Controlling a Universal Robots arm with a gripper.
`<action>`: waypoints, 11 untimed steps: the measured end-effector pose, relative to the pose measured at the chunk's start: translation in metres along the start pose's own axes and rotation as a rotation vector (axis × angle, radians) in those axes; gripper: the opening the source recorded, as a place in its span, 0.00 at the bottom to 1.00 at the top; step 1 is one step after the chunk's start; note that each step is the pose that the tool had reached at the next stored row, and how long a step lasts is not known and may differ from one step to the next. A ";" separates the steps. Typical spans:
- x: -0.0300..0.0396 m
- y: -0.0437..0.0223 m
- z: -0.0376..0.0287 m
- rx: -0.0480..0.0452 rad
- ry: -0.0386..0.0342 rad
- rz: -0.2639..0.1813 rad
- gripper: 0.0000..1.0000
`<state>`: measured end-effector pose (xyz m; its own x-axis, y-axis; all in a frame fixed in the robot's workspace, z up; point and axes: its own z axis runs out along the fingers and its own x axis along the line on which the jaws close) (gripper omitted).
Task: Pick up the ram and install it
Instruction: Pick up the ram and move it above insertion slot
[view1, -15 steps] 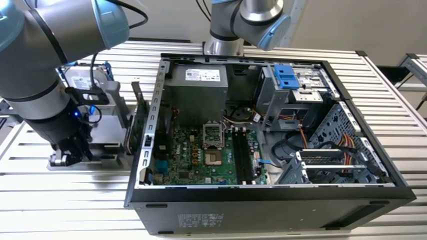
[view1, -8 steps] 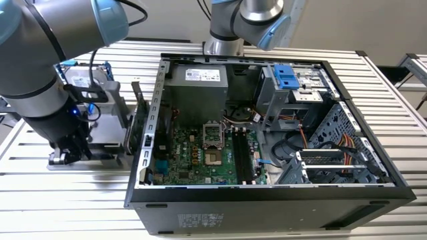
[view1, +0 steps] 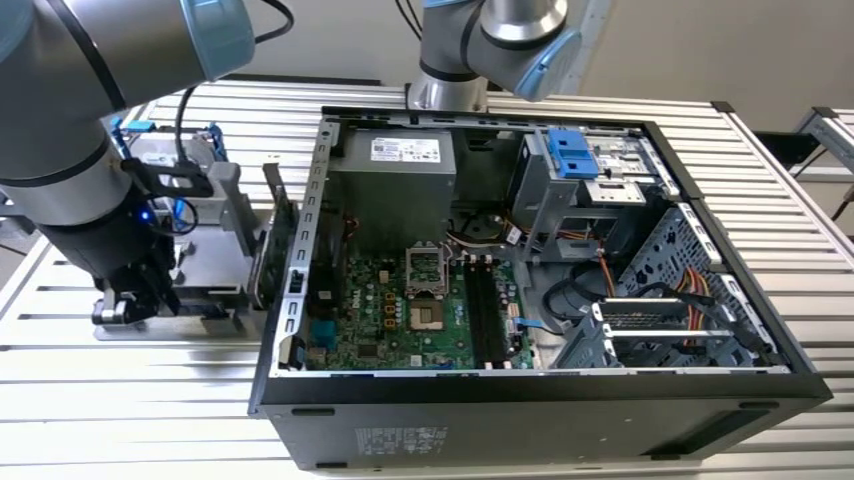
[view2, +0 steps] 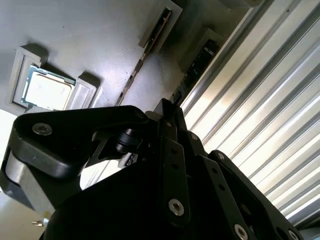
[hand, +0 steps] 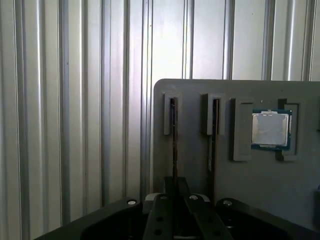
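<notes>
Ribbed metal table (hand: 75, 100) lies under the grey holder (hand: 260, 195) where the ram (hand: 173, 145) stands on edge in its slot, one end reaching dead centre into my gripper (hand: 176, 186), though whether the jaws pinch it I cannot tell.

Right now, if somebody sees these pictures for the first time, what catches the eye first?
The open computer case fills the middle of the exterior view, its green board bare. At that view's left the hand is low over a grey holder; in the first wrist view a ram stands on edge in its slot, a square chip nearby.
</notes>
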<state>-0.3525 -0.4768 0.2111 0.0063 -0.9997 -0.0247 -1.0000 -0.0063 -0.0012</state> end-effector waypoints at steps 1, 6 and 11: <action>0.0000 0.0000 -0.0002 0.0001 0.0000 0.000 0.00; -0.0001 0.0001 -0.0033 -0.0003 0.0002 0.000 0.00; -0.0002 0.0001 -0.0049 -0.0003 0.0002 0.000 0.00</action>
<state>-0.3526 -0.4768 0.2160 0.0061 -0.9997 -0.0244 -1.0000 -0.0061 -0.0009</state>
